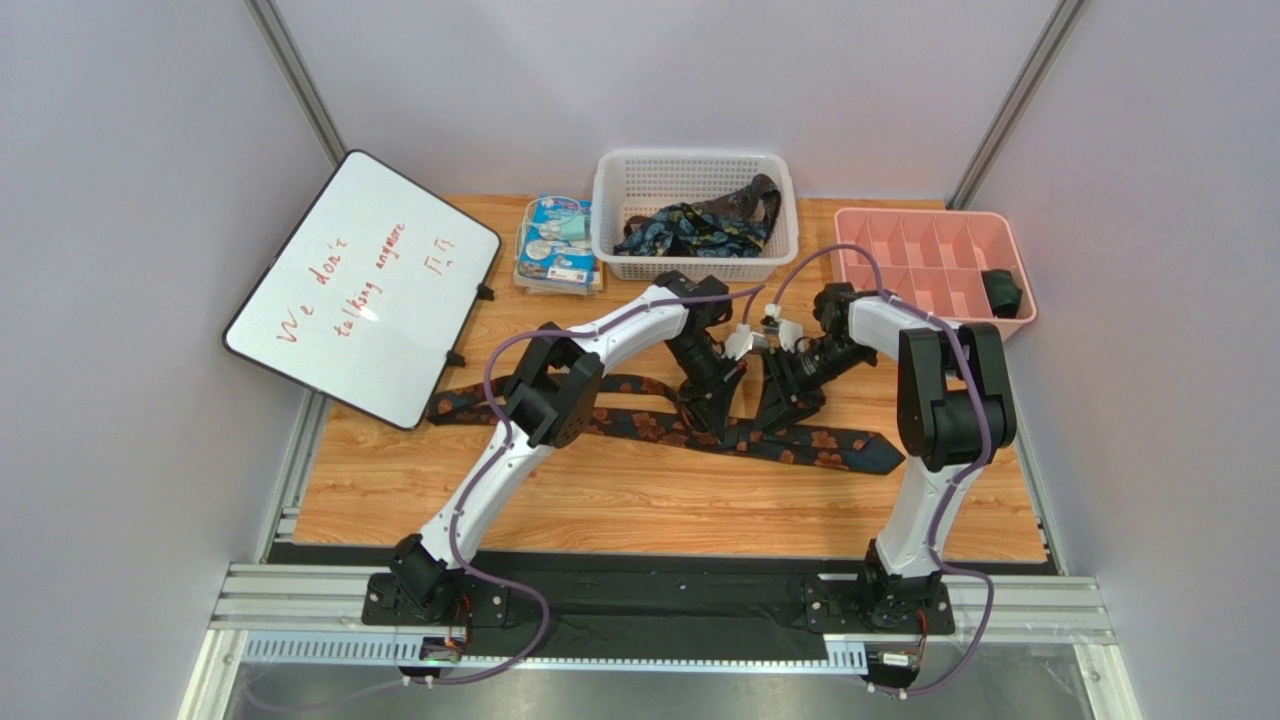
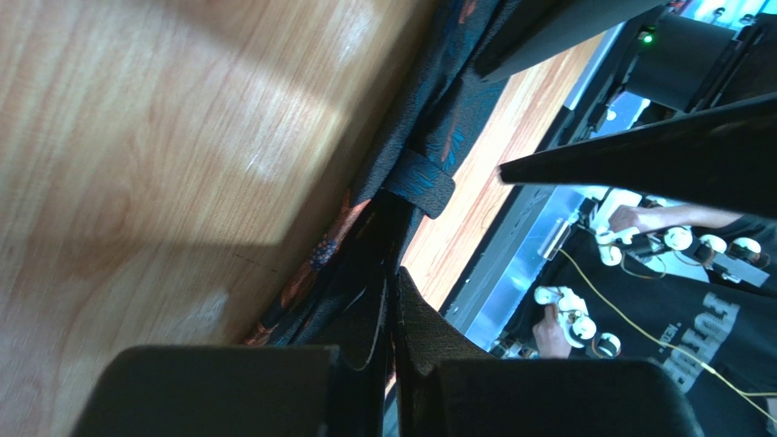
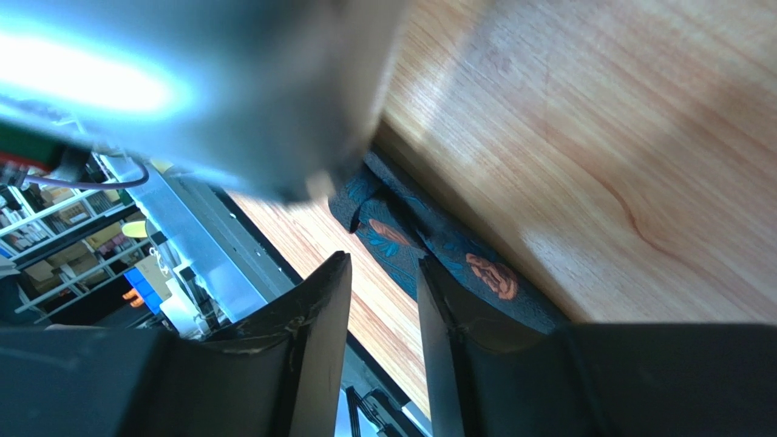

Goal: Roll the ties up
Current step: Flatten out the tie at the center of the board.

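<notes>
Left end effector pinched shut on tie; right end effector part-open, empty. Risk: slick fabric slips, fold springs loose on worktop.

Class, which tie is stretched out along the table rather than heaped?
The long tie laid across the wooden table; the other ties lie bunched in the white basket.

whiteboard, handwritten "We don't talking anymore"

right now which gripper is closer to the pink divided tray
Right. The right gripper is over the tie, in front and left of the pink tray; the left gripper is beside it, slightly farther left.
</notes>
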Robot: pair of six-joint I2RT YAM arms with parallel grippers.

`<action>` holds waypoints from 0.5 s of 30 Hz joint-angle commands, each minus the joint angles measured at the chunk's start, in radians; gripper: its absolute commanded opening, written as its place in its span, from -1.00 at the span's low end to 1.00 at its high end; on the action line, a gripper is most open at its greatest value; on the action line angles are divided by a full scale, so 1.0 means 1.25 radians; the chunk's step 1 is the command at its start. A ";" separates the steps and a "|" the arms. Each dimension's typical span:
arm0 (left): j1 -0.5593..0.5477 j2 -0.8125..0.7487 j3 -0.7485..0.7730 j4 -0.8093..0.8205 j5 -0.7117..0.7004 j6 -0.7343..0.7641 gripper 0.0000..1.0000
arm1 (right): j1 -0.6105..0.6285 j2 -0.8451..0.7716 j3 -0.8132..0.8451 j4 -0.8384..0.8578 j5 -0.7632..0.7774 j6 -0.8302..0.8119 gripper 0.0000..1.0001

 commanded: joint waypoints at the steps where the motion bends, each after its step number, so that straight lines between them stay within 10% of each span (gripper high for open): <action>1: 0.004 0.002 0.003 0.016 0.037 -0.020 -0.91 | 0.011 -0.002 -0.005 0.048 -0.006 0.024 -0.21; 15: 0.015 0.009 -0.013 0.029 0.061 -0.028 -0.91 | 0.013 -0.033 -0.070 0.173 0.046 0.076 -0.15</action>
